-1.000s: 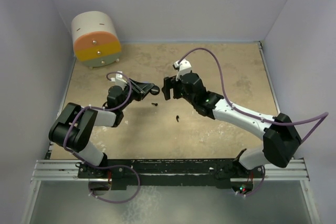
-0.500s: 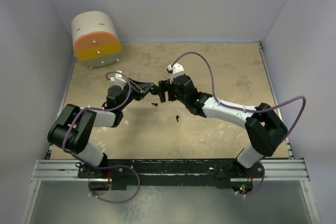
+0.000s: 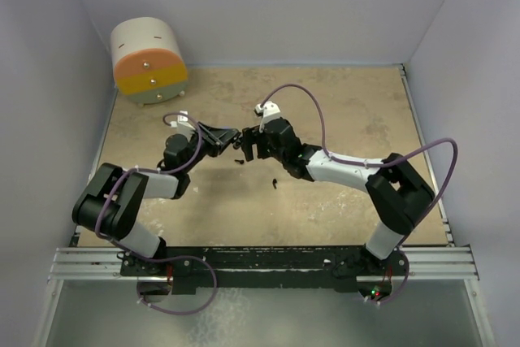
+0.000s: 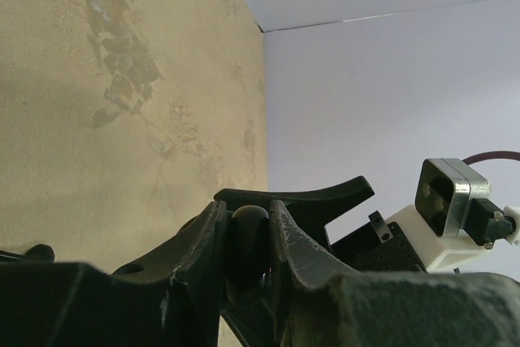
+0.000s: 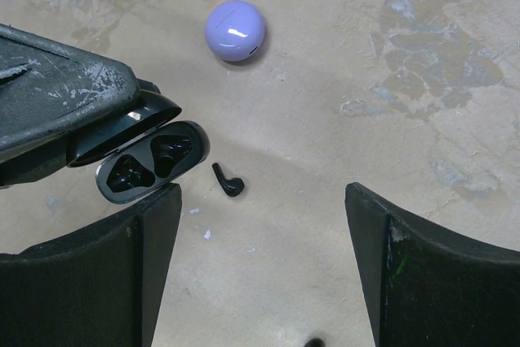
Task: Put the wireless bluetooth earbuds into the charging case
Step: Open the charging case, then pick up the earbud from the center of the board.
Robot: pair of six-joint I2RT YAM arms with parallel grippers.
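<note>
My left claw is clamped on the open black charging case; what its two wells hold I cannot tell. A shut lavender case sits on the tabletop. My right claw hangs spread. One black earbud lies on the tabletop, well below the black charging case.

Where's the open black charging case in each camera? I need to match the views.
Top external: charging case just left of picture centre.
Left wrist: the dark rounded lump pinched in the jaws, bottom centre.
Right wrist: left of centre, lid open.
Shared landmark: the left gripper clamped on it.
</note>
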